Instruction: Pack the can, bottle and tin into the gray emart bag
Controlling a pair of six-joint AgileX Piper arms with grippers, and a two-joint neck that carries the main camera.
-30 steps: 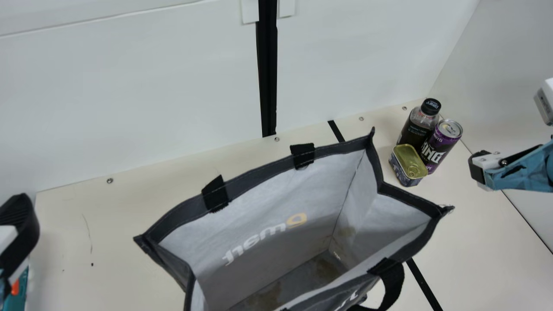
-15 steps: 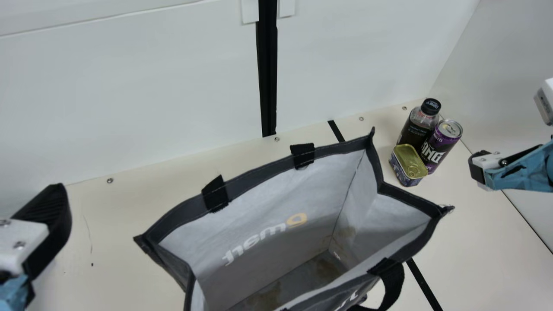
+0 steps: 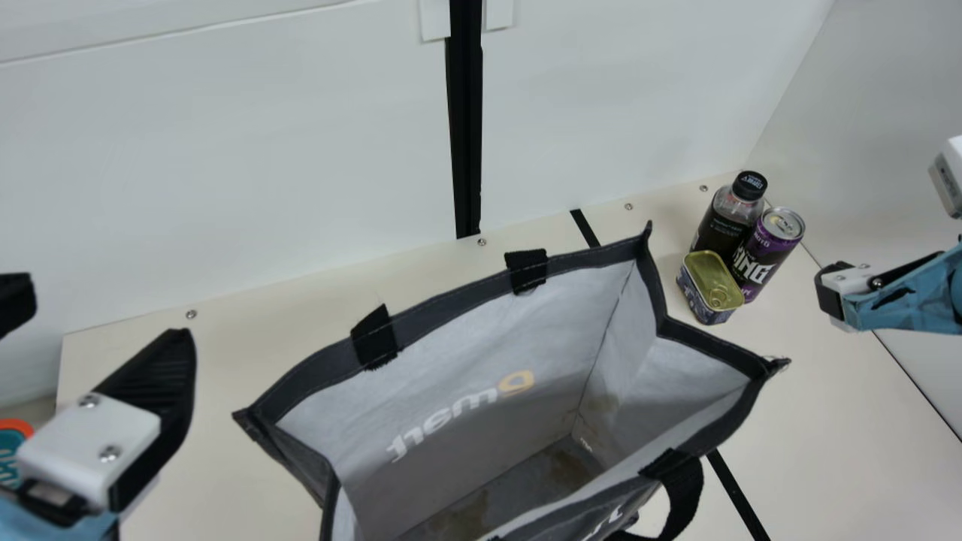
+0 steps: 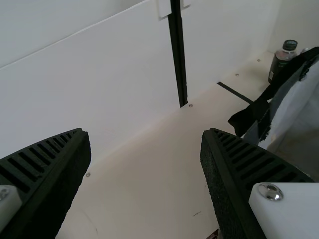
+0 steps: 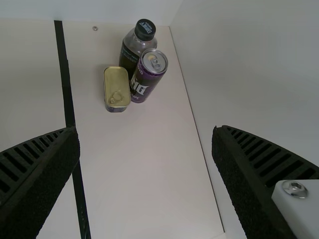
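Note:
In the main view my left gripper point(image 3: 98, 323) is at the left edge, left of the gray bag point(image 3: 481, 406), which stands upright with its mouth open. In the left wrist view the left gripper point(image 4: 145, 132) is open with nothing between its fingers; the bag point(image 4: 284, 109) is beside it. My right gripper point(image 3: 830, 293) is at the right of the main view, near the bottle point(image 3: 725, 225), purple can point(image 3: 763, 255) and gold-lidded tin point(image 3: 710, 285), grouped close together. In the right wrist view the right gripper point(image 5: 145, 128) is open, with the tin point(image 5: 117, 87) and can point(image 5: 148, 74) beyond it.
White walls point(image 3: 225, 150) stand behind and at the right of the cream table point(image 3: 188, 413). A teal and orange object point(image 3: 11, 451) shows at the far left. Black strips point(image 3: 736, 496) run over the table. One bag handle point(image 3: 684, 496) hangs outward.
My left gripper has moved right and farther into the main view, toward the bag, and both its fingers now show there. The right arm, bag, bottle, can and tin have stayed still.

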